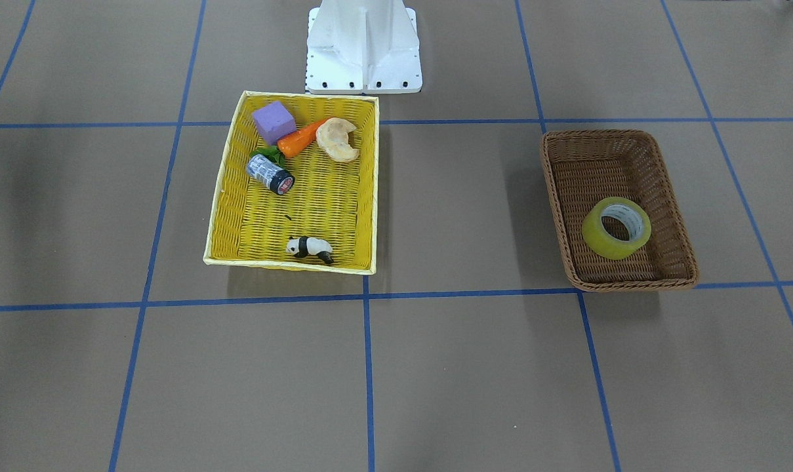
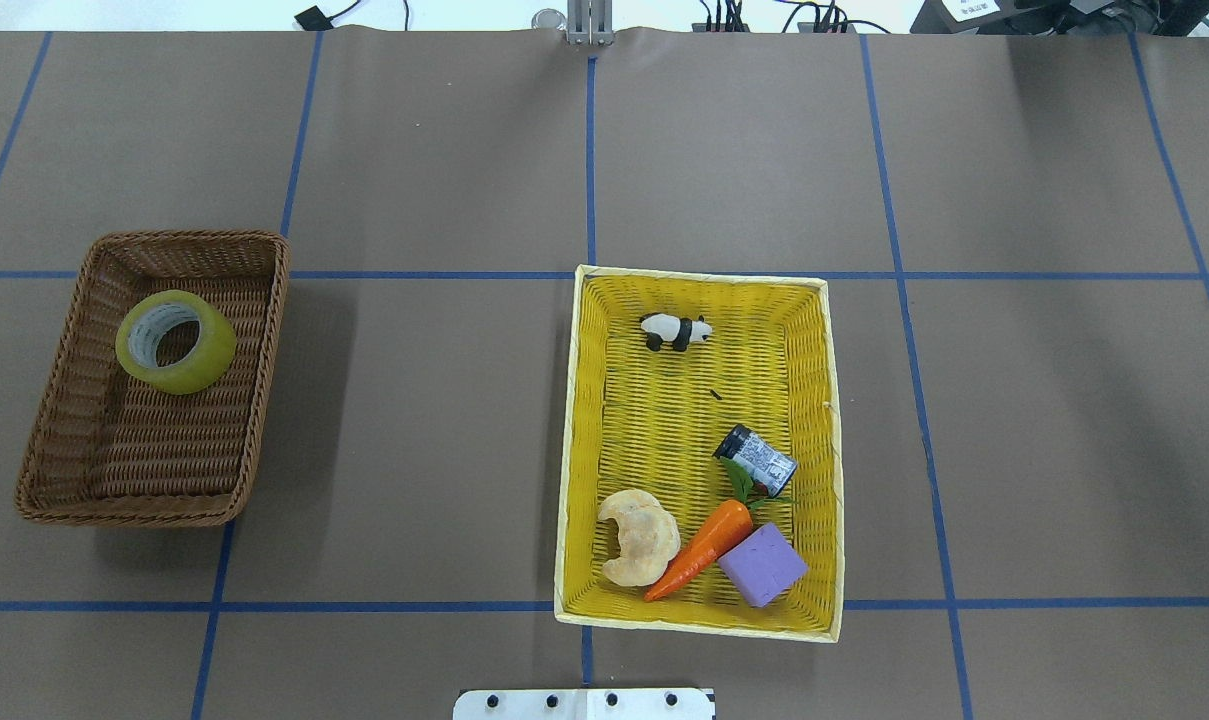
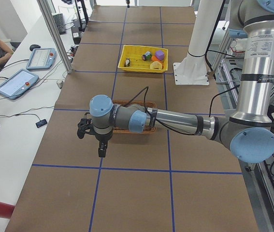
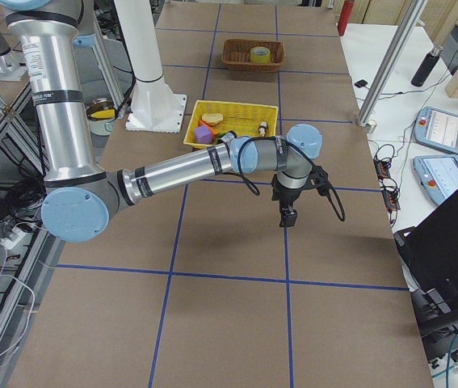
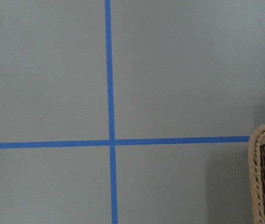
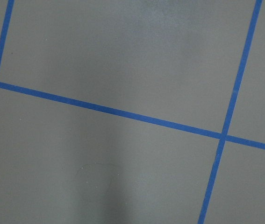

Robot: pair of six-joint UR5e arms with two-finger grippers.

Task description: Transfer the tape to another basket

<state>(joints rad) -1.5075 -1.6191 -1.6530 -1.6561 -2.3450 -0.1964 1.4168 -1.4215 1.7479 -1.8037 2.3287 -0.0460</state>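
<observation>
**While both claws hung over bare table, the tape (image 2: 175, 341) lay in the brown basket (image 2: 249, 400)**

Because the left claw (image 3: 101, 151) appeared only in the side view from the robot's left, whether its fingers were apart or together could not be told. It hung there pointing down above the table (image 3: 137, 193), just off the side of the brown basket that faced away from the yellow basket. The tape rested on the basket floor with its core opening upward, in the end farther from the robot. In that side view the arm hid it. The left wrist camera caught only a corner of the basket rim and a sliver of yellow at its lower right edge. The tape therefore lay near that claw but off to one side, not beneath it.

The right claw (image 4: 287, 217) showed mainly in the side view from the robot's right, and its state could not be told either. It hung over bare table to the robot's right of the yellow basket (image 2: 574, 450). From this claw the tape lay well apart, beyond the yellow basket, toward the table's far end. Its wrist camera saw only table and blue grid lines (image 6: 123, 113).
</observation>
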